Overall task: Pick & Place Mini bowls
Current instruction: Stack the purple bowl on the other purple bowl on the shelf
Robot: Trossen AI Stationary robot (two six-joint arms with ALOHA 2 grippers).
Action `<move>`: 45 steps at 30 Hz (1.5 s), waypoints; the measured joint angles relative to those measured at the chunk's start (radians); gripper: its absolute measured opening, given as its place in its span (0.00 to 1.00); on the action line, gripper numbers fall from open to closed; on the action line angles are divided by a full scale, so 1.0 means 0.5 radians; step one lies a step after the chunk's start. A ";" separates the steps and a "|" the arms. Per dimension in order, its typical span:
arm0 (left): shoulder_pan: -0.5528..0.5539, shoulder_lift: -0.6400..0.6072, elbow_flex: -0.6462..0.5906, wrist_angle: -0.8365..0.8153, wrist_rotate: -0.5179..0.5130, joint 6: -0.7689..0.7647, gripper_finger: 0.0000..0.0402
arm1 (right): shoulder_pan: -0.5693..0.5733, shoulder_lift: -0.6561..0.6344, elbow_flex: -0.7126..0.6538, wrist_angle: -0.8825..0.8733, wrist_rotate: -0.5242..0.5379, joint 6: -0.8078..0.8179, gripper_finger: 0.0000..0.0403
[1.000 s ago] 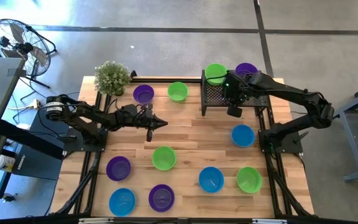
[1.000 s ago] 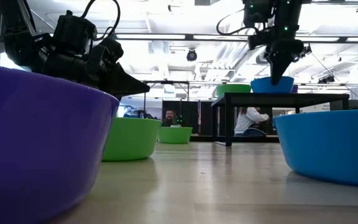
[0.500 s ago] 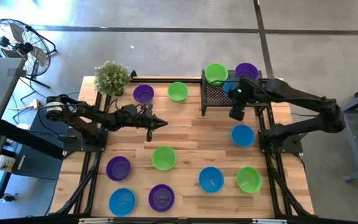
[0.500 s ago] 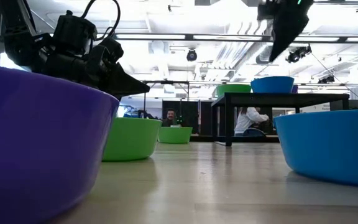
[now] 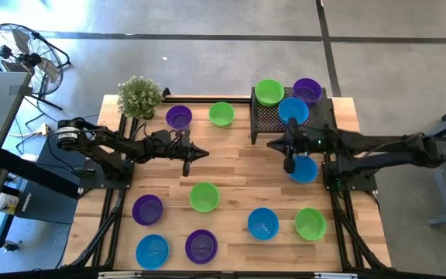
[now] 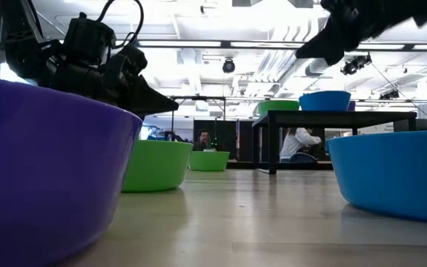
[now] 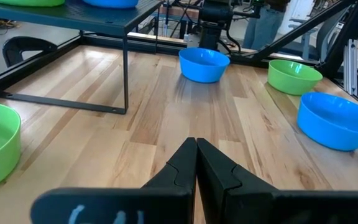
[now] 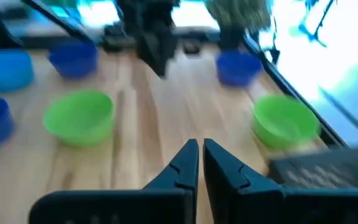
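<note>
smooth round plastic mini bowls are scattered on the pale wood-plank desk; the right end effector and left end effector are seen closed, empty.

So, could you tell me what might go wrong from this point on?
The right gripper hangs shut close beside a blue bowl; a careless descent could nudge it away. On the black mesh rack, the blue bowl sits crowded against the green and purple ones, so another placement there might knock one off.

Lab: framed robot table, concrete floor
</note>
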State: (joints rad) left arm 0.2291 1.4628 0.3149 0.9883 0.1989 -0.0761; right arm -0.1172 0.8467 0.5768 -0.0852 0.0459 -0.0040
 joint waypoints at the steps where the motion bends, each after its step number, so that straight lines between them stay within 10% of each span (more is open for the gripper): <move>1: -0.001 0.000 0.000 -0.004 0.000 0.000 0.01 | 0.030 0.000 -0.083 0.156 -0.002 -0.001 0.04; 11: -0.045 -0.059 0.107 -0.185 0.014 0.001 0.01 | 0.274 -0.004 -0.577 1.136 0.077 -0.065 0.01; 18: -0.353 -0.069 0.497 -1.114 -0.272 0.178 0.01 | 0.394 -0.003 -0.732 1.446 0.150 -0.166 0.01; 31: -0.799 -0.070 1.302 -2.795 -0.616 -0.127 0.01 | 0.450 -0.003 -0.763 1.497 0.133 -0.233 0.01; 45: -1.062 -0.070 1.360 -3.831 -0.455 -0.834 0.09 | 0.449 -0.002 -0.763 1.465 0.096 -0.240 0.01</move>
State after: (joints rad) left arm -0.3021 1.4277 0.9947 -0.9272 -0.0287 -0.4933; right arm 0.1074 0.8459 0.1955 0.6476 0.0940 -0.1242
